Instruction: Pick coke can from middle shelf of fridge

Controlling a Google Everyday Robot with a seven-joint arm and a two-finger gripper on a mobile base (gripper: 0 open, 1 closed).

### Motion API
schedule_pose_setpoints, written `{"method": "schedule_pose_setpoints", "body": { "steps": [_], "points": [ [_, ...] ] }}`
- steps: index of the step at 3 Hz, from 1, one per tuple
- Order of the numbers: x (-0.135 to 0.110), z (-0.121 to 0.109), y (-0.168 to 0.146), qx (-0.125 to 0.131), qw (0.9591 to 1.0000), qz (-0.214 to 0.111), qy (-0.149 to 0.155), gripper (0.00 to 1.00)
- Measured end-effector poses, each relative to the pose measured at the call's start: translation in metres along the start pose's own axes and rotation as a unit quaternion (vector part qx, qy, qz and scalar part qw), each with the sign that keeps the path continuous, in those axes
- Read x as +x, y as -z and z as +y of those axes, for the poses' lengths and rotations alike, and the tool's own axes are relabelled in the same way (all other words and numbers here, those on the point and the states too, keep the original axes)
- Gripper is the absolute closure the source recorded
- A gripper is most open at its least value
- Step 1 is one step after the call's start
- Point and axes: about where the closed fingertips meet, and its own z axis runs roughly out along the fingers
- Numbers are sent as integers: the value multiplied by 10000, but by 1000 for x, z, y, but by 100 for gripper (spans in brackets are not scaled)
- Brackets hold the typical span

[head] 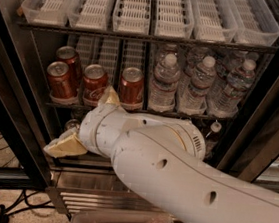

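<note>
Just below the near edge of the middle shelf (60, 104) in the fridge (8, 118), my gripper (80, 122) hangs with fingers spread wide, the upright coke can (95, 84) standing above, farther in, just left of my upper finger (110, 96).

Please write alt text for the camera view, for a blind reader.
A white robot arm reaches toward a fridge, its open hand at the front edge of the middle shelf, which holds four red coke cans at left and water bottles at right. White trays line the shelf above.
</note>
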Motion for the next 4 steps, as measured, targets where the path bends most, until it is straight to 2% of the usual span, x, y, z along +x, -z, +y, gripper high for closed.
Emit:
{"method": "schedule_pose_setpoints", "body": {
  "steps": [1, 2, 3, 4],
  "points": [
    [-13, -8, 0, 163, 9996, -233, -2, 0],
    [-13, -8, 0, 163, 9996, -234, -2, 0],
    [-21, -3, -9, 214, 9982, -542, -140, 0],
    [-25, 1, -30, 305, 9935, -1011, -422, 0]
  ]
}}
